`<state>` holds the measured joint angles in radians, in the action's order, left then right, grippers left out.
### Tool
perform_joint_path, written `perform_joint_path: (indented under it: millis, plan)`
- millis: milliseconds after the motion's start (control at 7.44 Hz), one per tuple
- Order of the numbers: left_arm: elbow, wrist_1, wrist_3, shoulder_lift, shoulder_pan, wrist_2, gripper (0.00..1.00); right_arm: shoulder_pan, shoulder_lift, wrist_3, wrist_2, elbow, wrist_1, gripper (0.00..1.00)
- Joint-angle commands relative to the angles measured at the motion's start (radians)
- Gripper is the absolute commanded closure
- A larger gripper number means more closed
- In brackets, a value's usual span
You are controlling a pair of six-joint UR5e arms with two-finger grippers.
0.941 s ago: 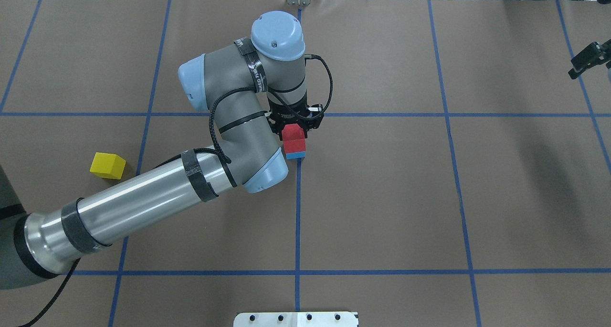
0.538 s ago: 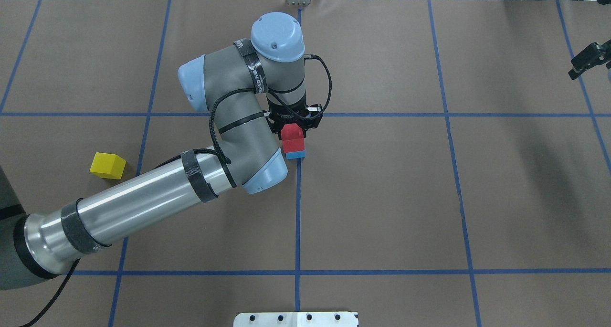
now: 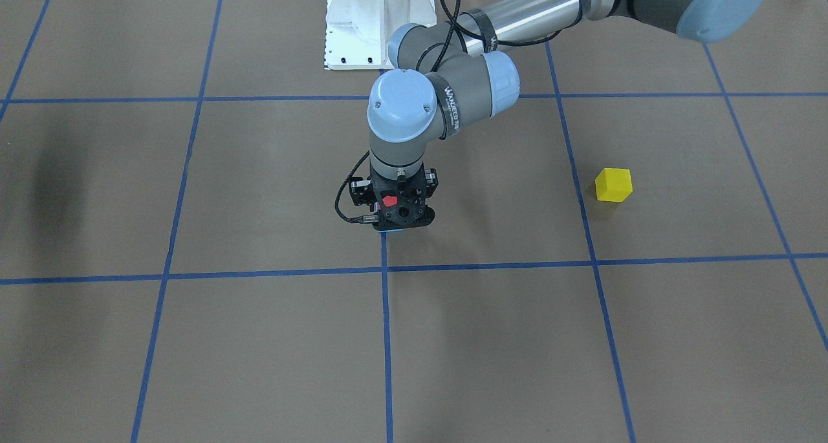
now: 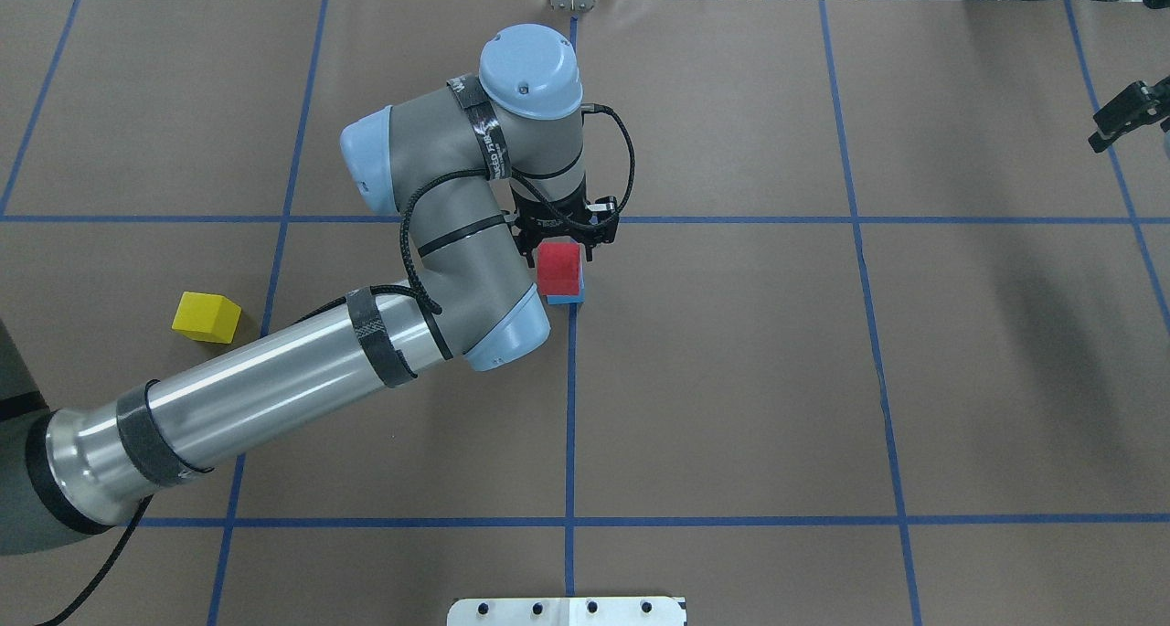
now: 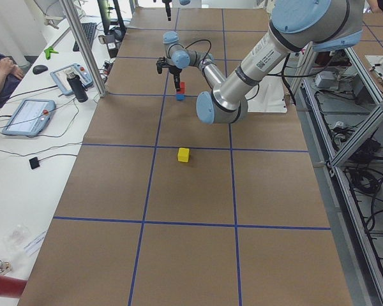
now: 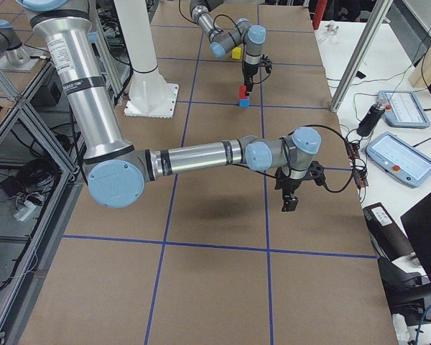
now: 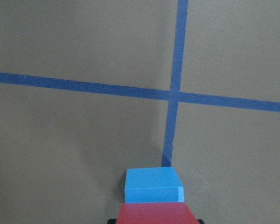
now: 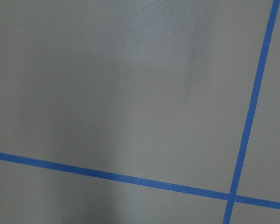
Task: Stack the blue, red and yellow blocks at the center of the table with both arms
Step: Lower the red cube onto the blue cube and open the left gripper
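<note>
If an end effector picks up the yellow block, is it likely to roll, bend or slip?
The yellow block is a flat-faced cube resting on one face, so it probably will not roll. Its sharp, straight edges suggest it is stiff, not floppy. Its parallel faces should suit a two-finger grip, though how slippery it is cannot be told.

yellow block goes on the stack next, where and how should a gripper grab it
Judging by its pose, come straight down on the yellow block and pinch two opposite vertical faces. It lies flat on the table, standing apart, nothing crowding it. Its sides sit turned slightly off the blue grid lines, so rotate the wrist to match.
</note>
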<state>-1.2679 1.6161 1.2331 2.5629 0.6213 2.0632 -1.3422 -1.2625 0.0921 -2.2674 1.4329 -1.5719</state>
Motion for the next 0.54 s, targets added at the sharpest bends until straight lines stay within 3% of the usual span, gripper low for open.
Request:
perform_joint_path:
  millis: [0, 403]
  plan:
    - [0.005, 0.030, 0.028, -0.003, 0.000, 0.000, 0.01, 0.000, 0.000, 0.000, 0.000, 0.000, 0.000, 0.00]
    - [-0.031, 0.024, 0.026, -0.001, 0.030, 0.000, 0.01, 0.000, 0.002, 0.000, -0.001, 0.000, 0.000, 0.00]
